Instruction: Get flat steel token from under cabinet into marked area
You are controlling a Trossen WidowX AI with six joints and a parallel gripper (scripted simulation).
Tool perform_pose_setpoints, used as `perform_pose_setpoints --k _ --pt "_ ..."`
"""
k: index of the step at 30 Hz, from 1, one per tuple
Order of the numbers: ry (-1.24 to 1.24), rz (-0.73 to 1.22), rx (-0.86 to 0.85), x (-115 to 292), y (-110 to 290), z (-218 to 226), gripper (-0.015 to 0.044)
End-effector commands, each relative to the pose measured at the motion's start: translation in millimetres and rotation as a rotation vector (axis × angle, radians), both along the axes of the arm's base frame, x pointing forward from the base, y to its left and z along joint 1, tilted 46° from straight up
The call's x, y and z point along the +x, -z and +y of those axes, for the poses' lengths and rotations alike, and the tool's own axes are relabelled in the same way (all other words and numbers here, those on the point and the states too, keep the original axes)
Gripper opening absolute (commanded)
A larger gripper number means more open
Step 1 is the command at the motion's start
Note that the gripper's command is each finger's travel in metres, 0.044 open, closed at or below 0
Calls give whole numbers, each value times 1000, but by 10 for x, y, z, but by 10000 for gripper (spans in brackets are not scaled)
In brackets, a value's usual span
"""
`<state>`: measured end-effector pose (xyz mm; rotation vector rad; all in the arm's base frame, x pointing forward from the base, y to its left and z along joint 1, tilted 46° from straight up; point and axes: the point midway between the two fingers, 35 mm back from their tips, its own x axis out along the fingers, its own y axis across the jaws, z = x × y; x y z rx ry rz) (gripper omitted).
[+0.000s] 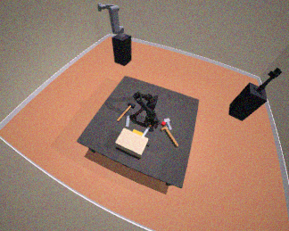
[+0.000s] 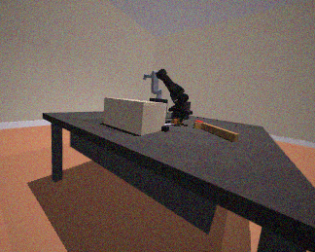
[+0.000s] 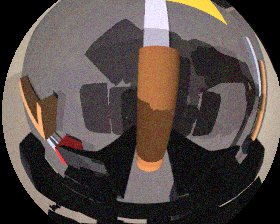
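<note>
One dark table point(image 1: 186, 161) carries one beige cabinet point(image 1: 132, 143), just in front of the pincer point(image 1: 146, 124). One yellow marked area point(image 1: 138, 132) lies between the pincer and the cabinet.

There are three wooden-handled tools. One is the held wooden-handled tool point(image 3: 156, 116), clamped in the pincer. One hammer point(image 1: 124, 112) lies well off to one side of the pincer. One red-tipped wooden tool point(image 1: 169, 135) lies off to the other side.

Two small grey pieces lie near the pincer, one on each side point(image 1: 127, 122) point(image 1: 168, 122).

Two black stands point(image 1: 122, 49) point(image 1: 247, 101) sit on the orange floor, both far from the pincer.
</note>
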<state>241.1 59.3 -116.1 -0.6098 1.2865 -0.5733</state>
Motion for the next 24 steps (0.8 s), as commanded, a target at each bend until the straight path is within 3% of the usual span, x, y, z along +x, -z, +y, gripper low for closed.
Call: perform_pose_setpoints --k 1,24 --pt "0 1 3 77 -5 17 0" --pt "0 1 0 394 -65 48 0"
